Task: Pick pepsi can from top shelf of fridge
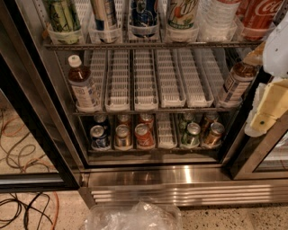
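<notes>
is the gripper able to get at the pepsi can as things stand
Probably yes: the pepsi can stands at the front of the top shelf, with only its low clear stop before it. The gripper is off at the right, lower, with open space between.

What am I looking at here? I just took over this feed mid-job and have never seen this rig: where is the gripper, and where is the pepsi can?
This is the robot's single camera, looking down into an open fridge. The white and cream shape at the right edge is the gripper, outside the shelves, with no drink visible in it. The top shelf holds, left to right, a green can, a slim blue-and-silver can, the pepsi can, a 7UP can, a clear bottle and a red Coca-Cola drink. The middle rack has a brown bottle at its left end and another at its right; the lowest rack has more cans.
</notes>
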Controlling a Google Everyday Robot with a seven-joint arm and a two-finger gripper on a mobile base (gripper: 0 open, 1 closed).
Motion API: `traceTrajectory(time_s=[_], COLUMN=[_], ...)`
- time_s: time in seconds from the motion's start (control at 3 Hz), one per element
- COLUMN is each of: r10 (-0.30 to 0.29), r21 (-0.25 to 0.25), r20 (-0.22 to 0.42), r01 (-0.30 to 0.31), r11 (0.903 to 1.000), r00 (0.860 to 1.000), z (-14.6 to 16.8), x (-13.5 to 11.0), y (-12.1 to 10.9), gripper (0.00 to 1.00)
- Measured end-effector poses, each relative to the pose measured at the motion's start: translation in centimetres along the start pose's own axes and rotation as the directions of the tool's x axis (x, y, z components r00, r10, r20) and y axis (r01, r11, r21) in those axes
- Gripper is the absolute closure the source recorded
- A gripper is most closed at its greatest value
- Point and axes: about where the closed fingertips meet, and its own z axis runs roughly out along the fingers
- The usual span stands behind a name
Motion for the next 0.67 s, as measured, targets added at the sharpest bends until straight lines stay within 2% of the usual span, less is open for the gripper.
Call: traceTrajectory(time_s=[0.33, 0.67], r10=[0.0, 0.037], r21=[0.0, 0.039], r20=[0.0, 0.068], r01=[0.0, -0.04], r11=[1.0, 0.9984], r00=[1.0, 0.997], z=[0.0, 0.36], x=[0.0, -0.72], y=[0.0, -0.11], gripper=[0.0, 0.0])
